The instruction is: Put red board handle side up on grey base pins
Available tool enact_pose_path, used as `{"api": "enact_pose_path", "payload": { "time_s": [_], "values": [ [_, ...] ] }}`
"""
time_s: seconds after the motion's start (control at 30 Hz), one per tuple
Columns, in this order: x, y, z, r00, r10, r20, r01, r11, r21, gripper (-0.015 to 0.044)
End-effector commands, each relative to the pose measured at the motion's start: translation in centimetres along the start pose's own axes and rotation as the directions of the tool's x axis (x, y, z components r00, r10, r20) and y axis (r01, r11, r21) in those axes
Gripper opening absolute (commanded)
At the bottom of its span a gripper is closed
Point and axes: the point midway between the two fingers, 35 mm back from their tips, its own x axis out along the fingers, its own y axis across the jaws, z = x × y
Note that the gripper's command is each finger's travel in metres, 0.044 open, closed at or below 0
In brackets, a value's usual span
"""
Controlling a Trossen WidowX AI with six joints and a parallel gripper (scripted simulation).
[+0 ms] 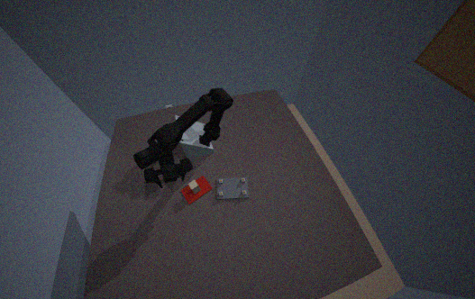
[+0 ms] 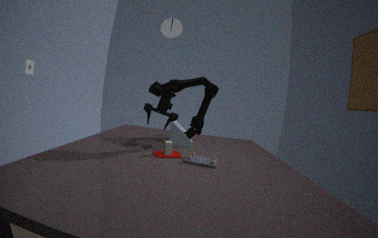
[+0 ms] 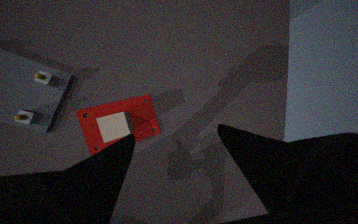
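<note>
At the far left of my exterior view, a pale wall plate [image 2: 29, 67] sat on the bluish wall. Rightward from it, I had the black gripper [image 1: 172, 182] [image 2: 156, 126] [image 3: 177, 132] hanging above the table [image 1: 287, 216] [image 2: 138, 190] [image 3: 250, 25], its two fingers spread wide and pointing down, with nothing between them. A round white clock [image 2: 171, 28] showed on the back wall, higher than the arm [image 1: 192, 114] [image 2: 208, 104].

Next came the red board [image 1: 204, 183] [image 2: 175, 155] [image 3: 91, 127], lying flat on the tabletop, off the base, with its pale square handle [image 1: 194, 185] [image 2: 168, 148] [image 3: 114, 127] standing upright on top. From the wrist, I could make out dark holes near its corners, and the board lay partly behind the left fingertip, its right part reaching into view in the gap between my fingertips. Behind it in the exterior view, a light grey wedge [image 1: 198, 151] [image 2: 179, 137] stood at the foot of the arm, which arched up and over towards the gripper.

Further right, just beside the board and apart from it, the grey base [image 1: 232, 188] [image 2: 202, 161] [image 3: 12, 90] rested on the table. Its gold pins [image 1: 242, 179] [image 2: 193, 153] [image 3: 40, 76] were uncovered, and seen from above, the board sat turned at an angle to it. Rightmost, a brown panel [image 1: 471, 58] [image 2: 375, 72] hung on the wall.
</note>
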Motion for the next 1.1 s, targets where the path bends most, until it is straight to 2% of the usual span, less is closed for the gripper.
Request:
{"api": "enact_pose_path", "payload": {
  "time_s": [0.0,0.47,0.63,1.07],
  "values": [
    [-0.6,6.5,2.3,0.918,0.247,-0.31,-0.288,0.953,-0.093,0.044],
    [-0.6,6.5,2.3,0.918,0.247,-0.31,-0.288,0.953,-0.093,0.044],
    [2.5,7.3,1.3,0.918,0.247,-0.309,-0.288,0.953,-0.093,0.044],
    [4.1,7.8,0.8,0.918,0.248,-0.309,-0.288,0.953,-0.093,0.044]
  ]
}}
